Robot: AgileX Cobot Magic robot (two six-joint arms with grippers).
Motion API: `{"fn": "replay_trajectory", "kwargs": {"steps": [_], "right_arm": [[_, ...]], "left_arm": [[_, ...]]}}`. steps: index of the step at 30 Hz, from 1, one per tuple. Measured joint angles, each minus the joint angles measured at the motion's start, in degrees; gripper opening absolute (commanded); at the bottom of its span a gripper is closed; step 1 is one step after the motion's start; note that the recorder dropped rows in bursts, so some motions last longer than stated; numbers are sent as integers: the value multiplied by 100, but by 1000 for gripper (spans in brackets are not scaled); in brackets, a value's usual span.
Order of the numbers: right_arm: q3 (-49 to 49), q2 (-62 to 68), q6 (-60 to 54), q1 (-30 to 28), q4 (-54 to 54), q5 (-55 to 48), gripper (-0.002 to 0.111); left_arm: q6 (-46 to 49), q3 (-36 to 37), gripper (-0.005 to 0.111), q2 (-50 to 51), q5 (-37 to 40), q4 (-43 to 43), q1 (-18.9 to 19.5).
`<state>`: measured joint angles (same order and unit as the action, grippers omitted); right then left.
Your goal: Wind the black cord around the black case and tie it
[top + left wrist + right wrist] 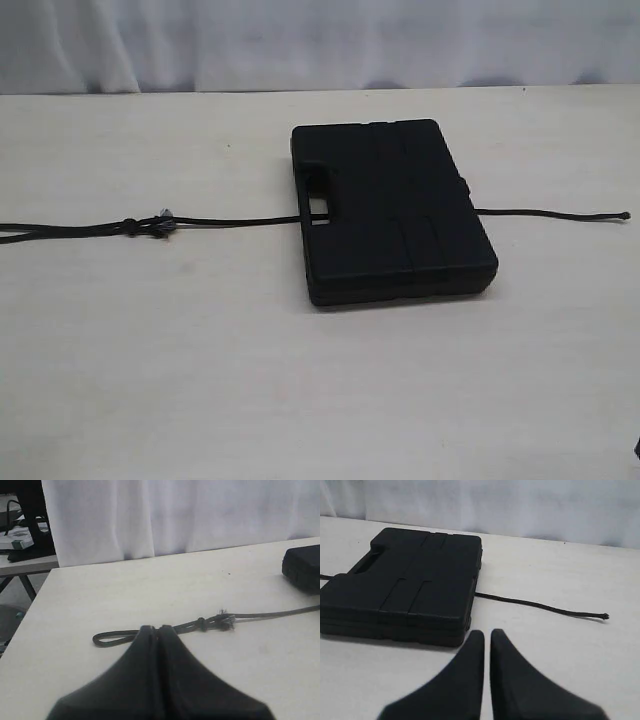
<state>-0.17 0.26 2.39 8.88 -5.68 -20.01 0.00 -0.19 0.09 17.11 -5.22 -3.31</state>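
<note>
Exterior view puts the black case [395,215] flat on the bench [300,400], lid up, nearer the bench edge by the white curtain [300,40] than the opposite edge, and a little toward my right side. The black cord [230,222] lies in 1 straight line across the bench. It comes in from my left edge, passes a knot [150,227] with a small grey bit, and meets the case at the handle slot. It comes out again on the other side, ending just short of the right edge. It seems to pass beneath the case, though I cannot see that stretch.

Neither arm shows in that view. In my left wrist view, my left gripper [159,628] is clenched, tips pressed together and empty. It sits just in front of the cord's folded loop end [102,639]. I cannot tell whether it touches the cord. In my right wrist view, my right gripper [486,632] is also closed on nothing, with only a hairline between the tips. It sits near the case's corner, with the free end [605,615] lying apart from it.

I judge the task barely begun. The cord is laid under the case, but no turn crosses the lid and nothing is tied. Both ends have yet to be picked up, brought over the top, crossed and knotted.
</note>
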Motion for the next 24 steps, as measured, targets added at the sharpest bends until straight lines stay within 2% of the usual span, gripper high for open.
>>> {"fn": "replay_trajectory", "kwargs": {"steps": [11,15,21,24], "right_arm": [[0,0,0,0,-206,1631,4],[13,0,0,0,-193,3355,4],[13,-13,199,0,-193,6515,4],[1,-13,942,0,-143,7300,4]], "left_arm": [[0,0,0,0,0,0,0],[0,0,0,0,0,0,0],[0,0,0,0,0,0,0],[0,0,0,0,0,0,0]]}}
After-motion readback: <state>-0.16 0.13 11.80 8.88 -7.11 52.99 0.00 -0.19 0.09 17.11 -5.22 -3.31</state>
